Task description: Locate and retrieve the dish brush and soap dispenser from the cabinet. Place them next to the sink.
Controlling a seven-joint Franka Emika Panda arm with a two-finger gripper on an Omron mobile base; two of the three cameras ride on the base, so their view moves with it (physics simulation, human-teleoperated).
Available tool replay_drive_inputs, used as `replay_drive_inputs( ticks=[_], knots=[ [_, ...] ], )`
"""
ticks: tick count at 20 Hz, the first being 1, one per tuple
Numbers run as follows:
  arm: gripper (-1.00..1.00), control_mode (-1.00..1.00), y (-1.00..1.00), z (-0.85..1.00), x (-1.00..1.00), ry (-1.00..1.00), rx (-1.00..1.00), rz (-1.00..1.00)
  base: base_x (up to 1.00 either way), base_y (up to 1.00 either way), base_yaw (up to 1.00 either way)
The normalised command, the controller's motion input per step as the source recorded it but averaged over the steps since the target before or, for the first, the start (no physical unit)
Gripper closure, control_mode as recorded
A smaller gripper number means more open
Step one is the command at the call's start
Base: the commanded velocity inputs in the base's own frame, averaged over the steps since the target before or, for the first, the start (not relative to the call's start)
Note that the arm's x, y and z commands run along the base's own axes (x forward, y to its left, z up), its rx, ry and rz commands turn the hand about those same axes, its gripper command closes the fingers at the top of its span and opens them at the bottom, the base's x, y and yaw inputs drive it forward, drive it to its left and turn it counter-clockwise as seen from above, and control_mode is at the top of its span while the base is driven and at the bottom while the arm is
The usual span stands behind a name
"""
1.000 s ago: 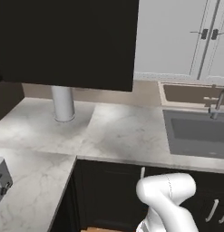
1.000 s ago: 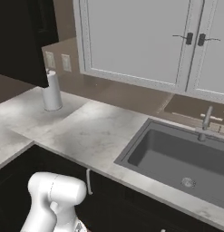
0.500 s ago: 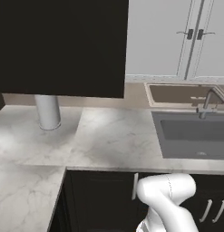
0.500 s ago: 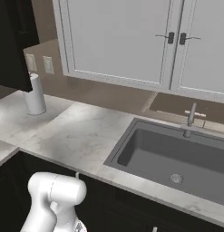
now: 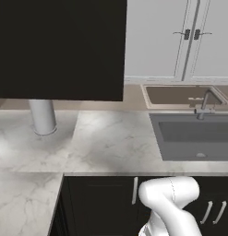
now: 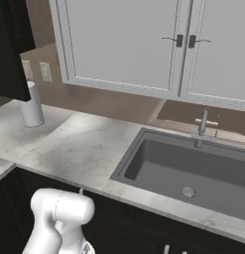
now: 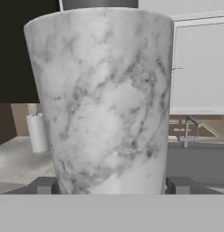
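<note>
The soap dispenser (image 7: 104, 99), a white marbled cylinder, stands upright and very close in the hand view. My gripper (image 7: 111, 185) is shut on it, one dark fingertip (image 7: 43, 185) on each side of its base. Its pump top is cut off by the top edge. The black cabinet (image 5: 60, 46) hangs at upper left with its flat door open, also seen as the cabinet (image 6: 7, 49). The grey sink (image 5: 194, 133) with its faucet (image 5: 204, 103) lies to the right, and the sink (image 6: 193, 168) is sunk into marble counter. The dish brush is out of view.
A plain grey cylinder (image 5: 42, 116) stands on the counter under the black cabinet, the same cylinder (image 6: 30, 104) at left. White-doored cabinets (image 6: 144, 44) hang above the sink. Marble counter (image 5: 111, 143) stretches between cylinder and sink. My arm (image 5: 168, 203) sits low before the dark base cabinets.
The whole scene has shifted in both base views: the base has moved, bringing the sink nearer the middle of the right base view. Nothing on the counter has moved.
</note>
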Motion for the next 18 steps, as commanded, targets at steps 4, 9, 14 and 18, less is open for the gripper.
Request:
replay_drive_inputs(
  ticks=[4,9,14,18],
  knots=[
    [1.0,1.0,0.0,0.0,0.0,0.0,0.0,0.0,0.04,0.08,-0.05],
    [1.0,-1.0,0.0,0.0,0.02,0.0,0.0,0.0,0.02,0.02,-0.01],
    [1.0,-1.0,0.0,0.0,0.38,0.01,0.0,0.0,0.0,0.0,0.0],
    [1.0,-1.0,-0.08,0.0,0.86,0.08,0.01,0.04,0.0,0.0,0.0]
  ],
)
